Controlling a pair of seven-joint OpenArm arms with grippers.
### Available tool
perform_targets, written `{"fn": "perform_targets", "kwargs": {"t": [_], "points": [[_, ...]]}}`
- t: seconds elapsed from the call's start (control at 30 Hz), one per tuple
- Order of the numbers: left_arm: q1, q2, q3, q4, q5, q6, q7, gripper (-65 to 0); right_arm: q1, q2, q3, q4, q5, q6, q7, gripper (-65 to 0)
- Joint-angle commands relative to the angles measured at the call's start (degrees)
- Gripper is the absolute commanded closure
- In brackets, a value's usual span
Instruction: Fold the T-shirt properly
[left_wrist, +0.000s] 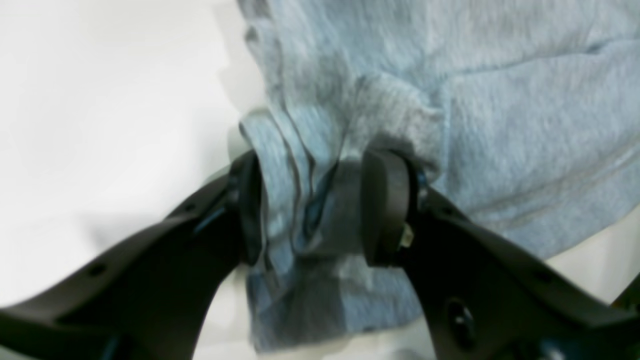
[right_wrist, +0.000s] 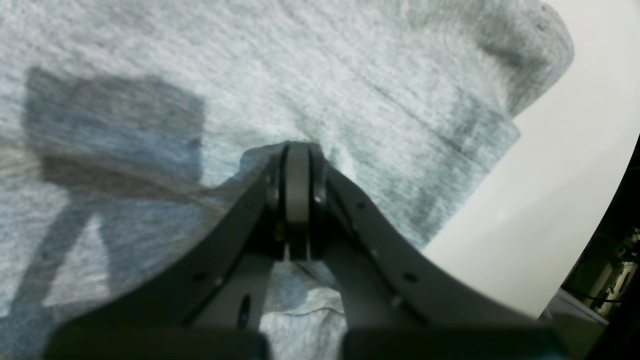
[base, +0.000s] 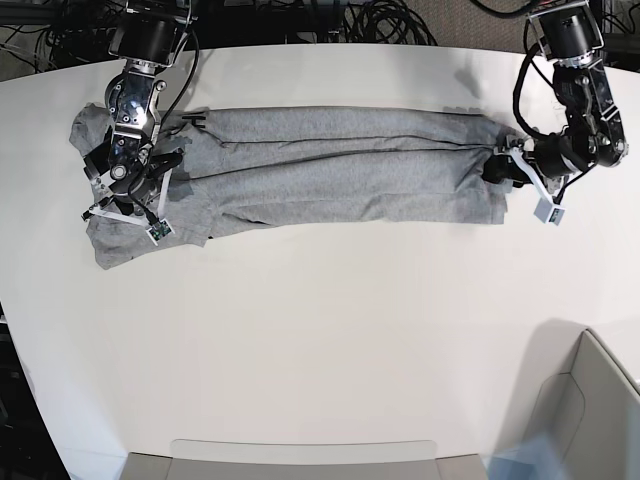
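The T-shirt (base: 330, 170) lies stretched along the tabletop's (base: 320, 340) far edge; the left claw (left_wrist: 310, 210) clenches bunched fabric, the right claw (right_wrist: 298, 150) is clamped tight over cloth.

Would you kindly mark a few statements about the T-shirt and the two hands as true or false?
1. The T-shirt lies stretched in a long band across the far part of the table. True.
2. The left hand hangs free above the table, holding nothing. False: it is shut on a bunched end of the T-shirt.
3. The right hand is closed on the grey cloth. True.
4. The T-shirt is bright red. False: it is heather grey.
5. Both hands work at the same end of the T-shirt. False: in the base view they hold opposite ends.
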Motion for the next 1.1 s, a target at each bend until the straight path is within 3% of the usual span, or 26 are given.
{"fn": "perform_targets", "kwargs": {"t": [0.0, 0.17, 0.27, 0.47, 0.8, 1.07], "points": [[-0.3, -0.2, 0.1, -2.3, 4.5, 1.4, 3.4, 0.0, 0.1, 0.3, 0.2, 0.3, -0.9, 0.9, -1.8, 0.0], [-2.1, -1.9, -0.2, -5.1, 4.3, 1.4, 3.5, 0.0, 0.7, 0.0, 0.6, 3.1, -0.2, 0.9, -1.8, 0.0], [-2.2, -1.9, -4.9, -5.1, 4.4, 1.4, 3.6, 0.0, 0.4, -0.8, 0.6, 9.4, 3.6, 0.9, -1.9, 0.0], [-2.4, -2.5, -6.2, -4.9, 4.2, 1.4, 7.7, 0.0, 0.6, -0.9, 0.3, 12.5, 4.9, 0.9, -2.1, 0.0], [-2.4, -2.4, 3.9, -4.9, 4.1, 1.4, 8.0, 0.0, 0.2, -1.6, 0.4, 12.3, 4.8, 0.9, -2.1, 0.0], [-2.0, -2.3, 4.7, -0.9, 0.0, 1.4, 11.1, 0.0, 0.2, -1.5, 0.4, 12.1, 4.8, 0.9, -2.1, 0.0]]}}
